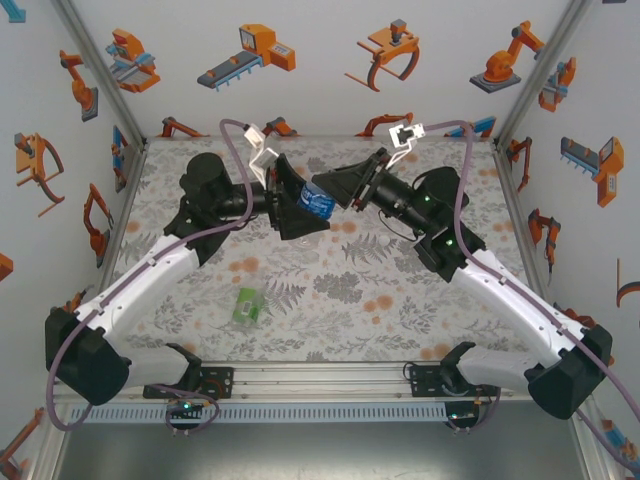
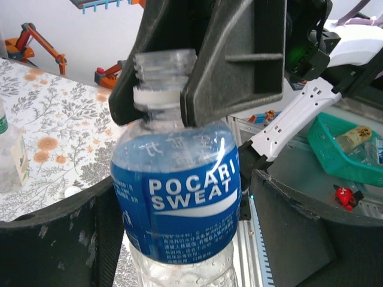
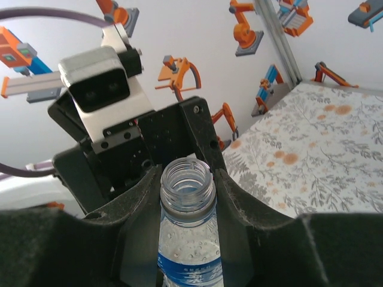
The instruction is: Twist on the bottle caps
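1. Top view, blue bottle: held above the tabletop, toward its far edge and about midway between the side edges
2. Top view, left gripper and right gripper: one at each side of the blue bottle; the jaws are too small to read here
3. Top view, green bottle: lying on its side on the tabletop near the near edge, left of centre, well apart from both grippers
4. Left wrist view, blue bottle: blue label, neck uncapped, white ring under the thread
5. Left wrist view, left gripper: jaws parted, one finger on each side of the bottle's body, a gap showing at one side
6. Left wrist view, right gripper: clamped on the bottle's neck
7. Left wrist view, slim bottle: on the tabletop at the frame's left edge; a white disc lies near it, too small to identify
8. Right wrist view, right gripper: closed on the blue bottle just under its open mouth, the left gripper's body behind
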Controlling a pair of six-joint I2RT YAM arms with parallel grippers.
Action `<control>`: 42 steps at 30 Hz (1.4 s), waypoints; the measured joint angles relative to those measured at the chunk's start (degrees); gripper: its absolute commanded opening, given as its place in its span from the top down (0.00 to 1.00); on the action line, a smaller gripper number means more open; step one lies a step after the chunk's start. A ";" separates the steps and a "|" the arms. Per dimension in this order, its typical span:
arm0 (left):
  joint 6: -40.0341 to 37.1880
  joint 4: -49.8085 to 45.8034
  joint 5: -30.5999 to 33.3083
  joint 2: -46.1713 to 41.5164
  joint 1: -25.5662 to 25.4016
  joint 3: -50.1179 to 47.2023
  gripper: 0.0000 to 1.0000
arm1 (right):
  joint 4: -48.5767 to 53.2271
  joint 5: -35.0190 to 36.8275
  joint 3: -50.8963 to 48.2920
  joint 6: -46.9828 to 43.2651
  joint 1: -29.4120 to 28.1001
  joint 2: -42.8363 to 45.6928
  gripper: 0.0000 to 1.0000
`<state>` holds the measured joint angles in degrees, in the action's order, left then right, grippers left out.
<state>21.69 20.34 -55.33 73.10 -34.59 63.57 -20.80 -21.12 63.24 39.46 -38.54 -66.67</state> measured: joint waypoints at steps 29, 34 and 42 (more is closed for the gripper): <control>-6.84 -16.50 -2.05 2.21 -1.77 5.99 0.44 | 5.57 -9.11 3.26 -5.01 0.02 -1.57 0.87; -6.84 -16.44 -2.14 2.21 -1.77 5.99 0.52 | 5.66 -9.14 3.50 -5.05 0.02 -1.66 0.86; -8.28 -17.81 -1.64 2.21 -1.75 6.01 0.57 | 8.59 -8.37 4.85 -6.54 -0.04 -1.66 0.33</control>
<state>13.41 2.52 -56.97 75.31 -36.34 69.58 -12.21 -29.50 68.10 32.93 -38.59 -68.34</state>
